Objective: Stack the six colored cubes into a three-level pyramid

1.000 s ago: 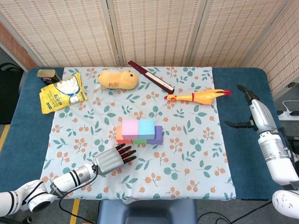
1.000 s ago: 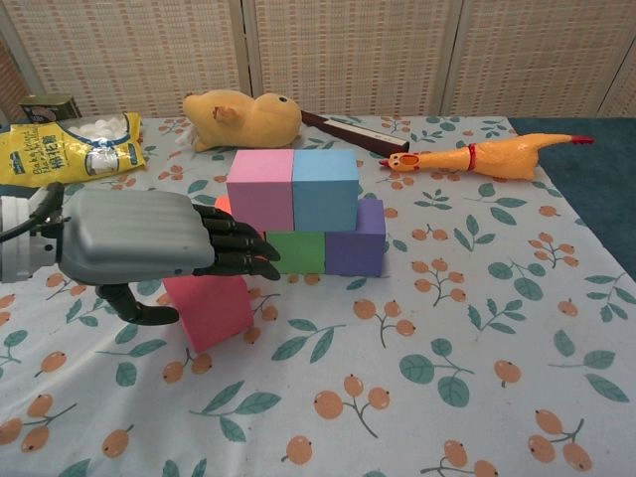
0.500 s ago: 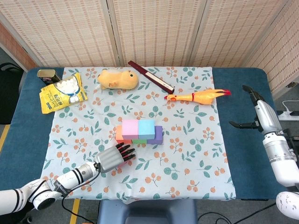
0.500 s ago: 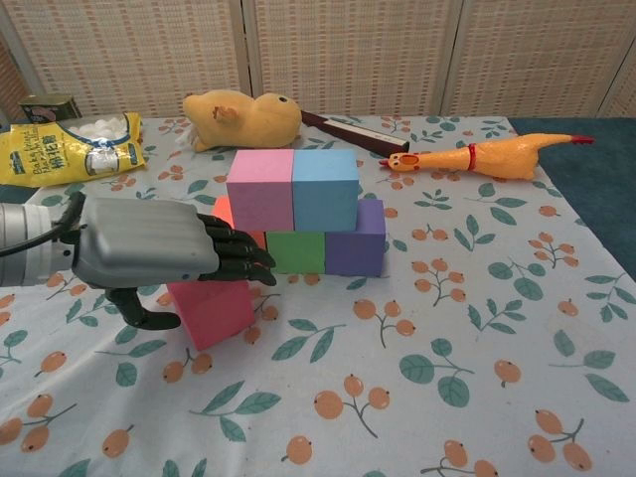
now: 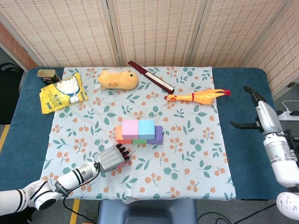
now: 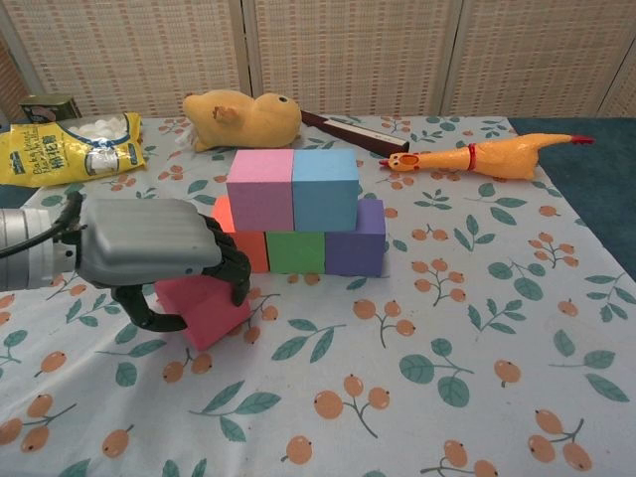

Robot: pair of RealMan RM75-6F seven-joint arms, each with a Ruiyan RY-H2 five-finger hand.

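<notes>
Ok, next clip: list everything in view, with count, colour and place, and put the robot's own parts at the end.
Stacked cubes: five; orange, green, purple below, pink and blue on top; table centre.
Loose cube: one, red-pink, in front of the stack, under the left hand.
Plush toy: one, yellow, far side.
Rubber chicken: one, yellow-orange, far right.
Snack bag: one, yellow, far left.
Tin: one, behind the bag.
Flat stick: one, dark red, right of the plush.
Tablecloth: one, floral.
Left hand: fingers curled around the loose cube.
Right hand: open, off the right edge of the cloth.
</notes>
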